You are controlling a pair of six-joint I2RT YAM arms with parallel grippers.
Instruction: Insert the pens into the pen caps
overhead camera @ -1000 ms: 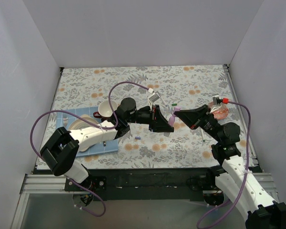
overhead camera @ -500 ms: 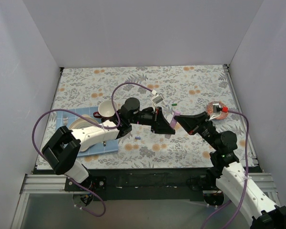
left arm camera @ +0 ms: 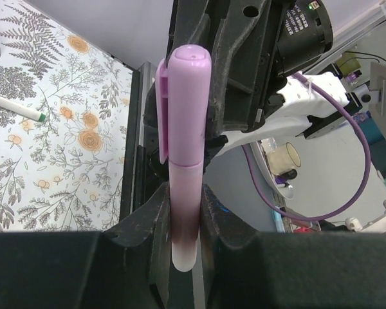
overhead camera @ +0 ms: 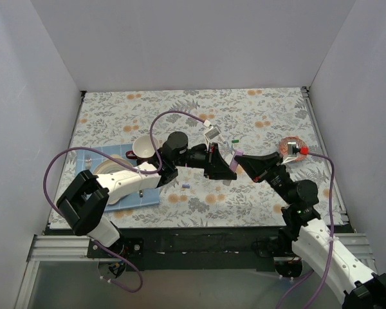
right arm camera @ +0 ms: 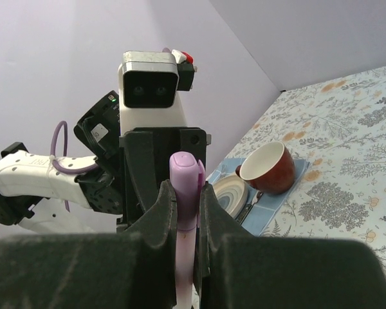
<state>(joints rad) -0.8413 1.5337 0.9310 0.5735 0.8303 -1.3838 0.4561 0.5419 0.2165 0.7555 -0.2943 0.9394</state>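
left tool clamped on pink pen barrel, right tool clamped on its lilac cap, both held over the tabletop right of centre, well apart from every edge, red cup and blue mat at left

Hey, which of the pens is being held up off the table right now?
The thick lilac pen, clamped between the left gripper and right gripper; the slim white green-tipped pen lies flat on the table.

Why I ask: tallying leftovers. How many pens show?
3: a lilac pen held by the left pincer and right pincer; a white green-tipped pen and another white pen on the tablecloth. Others may be hidden.
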